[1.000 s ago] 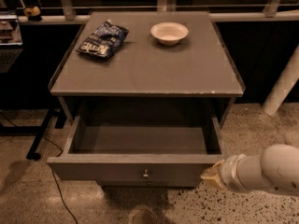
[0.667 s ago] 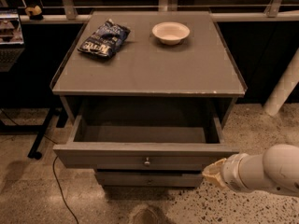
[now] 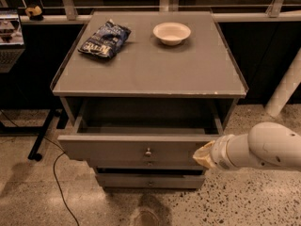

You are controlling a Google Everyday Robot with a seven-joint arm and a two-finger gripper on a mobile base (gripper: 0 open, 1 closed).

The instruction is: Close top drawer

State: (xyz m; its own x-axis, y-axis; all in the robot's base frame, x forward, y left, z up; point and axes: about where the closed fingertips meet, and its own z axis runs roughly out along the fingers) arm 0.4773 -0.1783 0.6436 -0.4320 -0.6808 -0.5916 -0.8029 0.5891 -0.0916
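The gripper [image 3: 203,155] sits at the right end of the front of the top drawer [image 3: 117,149], which stands partly out under the cabinet top [image 3: 150,69]. The gripper is closed. Pushing so far off-centre could skew the drawer and jam it.

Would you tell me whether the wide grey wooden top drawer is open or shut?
Partly open: the top drawer juts out from the cabinet, its inside visible. The gripper is at its front's right end.
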